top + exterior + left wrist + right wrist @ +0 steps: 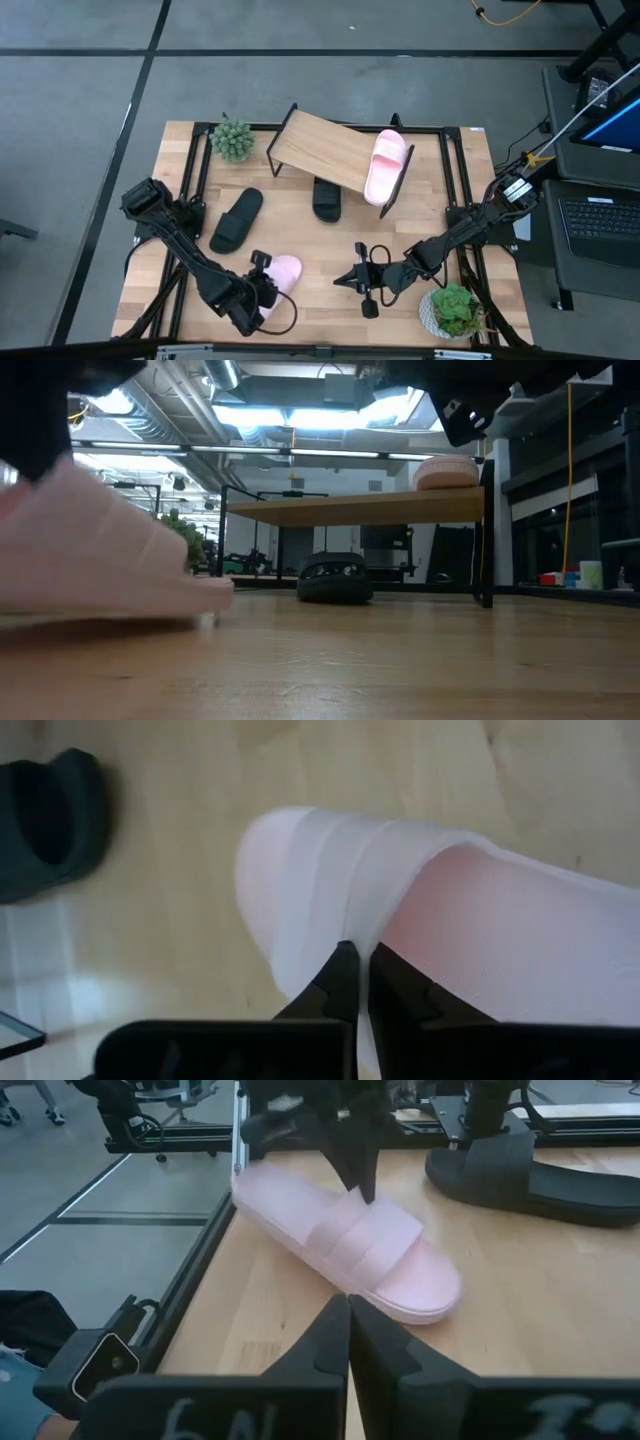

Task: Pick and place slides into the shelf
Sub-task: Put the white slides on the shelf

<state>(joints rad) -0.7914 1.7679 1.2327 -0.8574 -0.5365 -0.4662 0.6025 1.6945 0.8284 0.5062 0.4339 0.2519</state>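
A pale pink slide [287,270] hangs sole-down just above the table near its near edge, with my left gripper [265,288] on it, shut on its strap. My right gripper [348,1315] is shut and hovers just right of that slide's [350,1240] toe, touching nothing. The shelf [320,148] stands slanted at the far side. A second pink slide [386,165] lies on the shelf's right end. One black slide [237,220] rests on the table left of centre. Another black slide [327,200] sits on the table beneath the shelf's front edge. My left gripper holds the pink slide by the edge of its wide strap [372,935], which runs between the two fingers [335,985]. The fingers come down on it from above, slanting from the near-left. The slide [90,550] hangs with its sole just off the table.
A small potted plant [233,138] stands at the shelf's left end, another [452,308] at the table's near right corner. Black frame rails run along the table's left and right sides. Bare wood lies between the two grippers and the shelf [350,510].
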